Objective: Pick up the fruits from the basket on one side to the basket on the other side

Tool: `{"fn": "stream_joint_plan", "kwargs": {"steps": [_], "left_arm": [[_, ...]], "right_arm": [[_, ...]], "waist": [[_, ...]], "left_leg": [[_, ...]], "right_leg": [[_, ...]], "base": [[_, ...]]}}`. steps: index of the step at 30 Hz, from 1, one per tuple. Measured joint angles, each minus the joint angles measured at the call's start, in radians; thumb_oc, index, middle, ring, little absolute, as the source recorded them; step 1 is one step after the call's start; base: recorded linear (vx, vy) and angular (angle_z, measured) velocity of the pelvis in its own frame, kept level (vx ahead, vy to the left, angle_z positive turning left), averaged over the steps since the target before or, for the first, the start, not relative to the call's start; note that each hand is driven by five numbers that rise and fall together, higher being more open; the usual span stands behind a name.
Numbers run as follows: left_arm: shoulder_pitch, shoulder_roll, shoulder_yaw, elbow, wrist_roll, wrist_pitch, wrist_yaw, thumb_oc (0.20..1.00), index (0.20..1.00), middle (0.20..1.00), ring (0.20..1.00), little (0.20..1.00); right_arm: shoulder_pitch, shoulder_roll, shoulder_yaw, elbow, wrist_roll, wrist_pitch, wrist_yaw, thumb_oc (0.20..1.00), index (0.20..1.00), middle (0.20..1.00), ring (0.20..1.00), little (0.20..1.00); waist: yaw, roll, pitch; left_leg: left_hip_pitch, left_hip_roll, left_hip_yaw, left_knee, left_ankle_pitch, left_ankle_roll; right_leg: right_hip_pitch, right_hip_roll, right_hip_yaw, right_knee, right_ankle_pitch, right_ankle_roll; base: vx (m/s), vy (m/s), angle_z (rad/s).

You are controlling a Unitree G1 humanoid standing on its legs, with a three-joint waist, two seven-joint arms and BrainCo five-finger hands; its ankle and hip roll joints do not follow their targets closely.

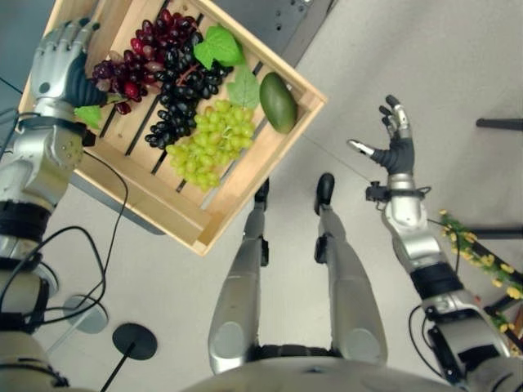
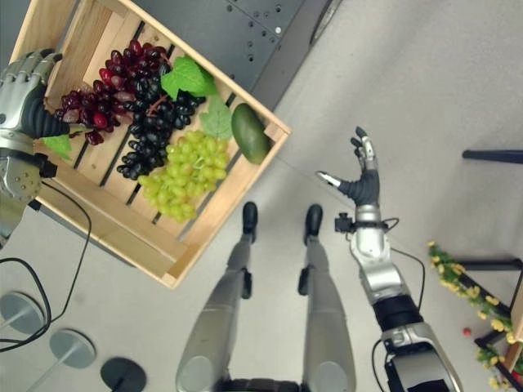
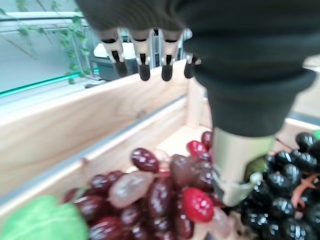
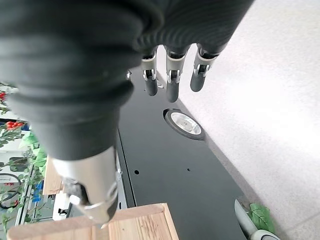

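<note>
My left hand (image 1: 59, 57) hovers over the near-left corner of a wooden crate (image 1: 214, 214) that holds the fruit. The fingers (image 3: 144, 62) are relaxed and only lightly bent, holding nothing, and the thumb points down toward the red grapes (image 1: 122, 73) directly beneath the palm. In the left wrist view the thumb tip sits just above that red bunch, though I cannot tell whether it touches.

Just past the red grapes, away from my left hand, lies a bunch of black grapes (image 1: 184, 86) with 2 green leaves (image 1: 219, 45). Beyond those is a bunch of green grapes (image 1: 208, 139), and farthest from the hand, against the crate's far wall, a green mango (image 1: 278, 102). A small green leaf (image 1: 88, 114) lies beside my left wrist.

My right hand (image 1: 394, 143) is raised well apart from the crate, above the pale grey floor (image 1: 425, 57), its fingers spread wide and empty.

The crate rests on a dark platform (image 2: 245, 41). Green plants with yellow flowers (image 1: 482, 261) stand beside my right forearm.
</note>
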Motion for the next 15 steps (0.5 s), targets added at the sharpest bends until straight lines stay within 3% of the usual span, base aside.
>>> {"fn": "stream_joint_plan", "kwargs": {"steps": [6, 12, 15], "left_arm": [[-0.131, 0.003, -0.163, 0.130, 0.001, -0.001, -0.004, 1.000, 1.000, 1.000, 1.000, 1.000], [-0.211, -0.015, -0.272, 0.204, 0.000, -0.003, -0.042, 1.000, 1.000, 1.000, 1.000, 1.000], [-0.239, -0.041, -0.276, 0.248, -0.003, -0.005, -0.046, 1.000, 1.000, 1.000, 1.000, 1.000]], "right_arm": [[-0.005, -0.010, 0.023, -0.009, 0.035, -0.023, 0.000, 1.000, 1.000, 1.000, 1.000, 1.000], [-0.004, -0.008, 0.044, -0.020, 0.054, -0.025, 0.000, 1.000, 1.000, 1.000, 1.000, 1.000], [-0.004, -0.009, 0.044, -0.024, 0.065, -0.026, 0.000, 1.000, 1.000, 1.000, 1.000, 1.000]], "waist": [[-0.034, -0.001, 0.000], [-0.062, -0.003, 0.000], [-0.066, -0.004, 0.000]], "left_leg": [[-0.020, 0.002, 0.001, -0.001, 0.000, 0.000], [-0.031, 0.005, 0.003, -0.001, 0.000, 0.000], [-0.032, 0.005, 0.003, -0.001, 0.000, 0.000]], "right_leg": [[-0.021, 0.002, 0.002, 0.001, 0.002, -0.002], [-0.035, 0.005, 0.002, 0.003, 0.004, -0.005], [-0.037, 0.005, 0.003, 0.004, 0.004, -0.005]], "base": [[0.00, 0.000, 0.00], [0.00, 0.000, -0.01], [0.00, 0.000, 0.00]]}}
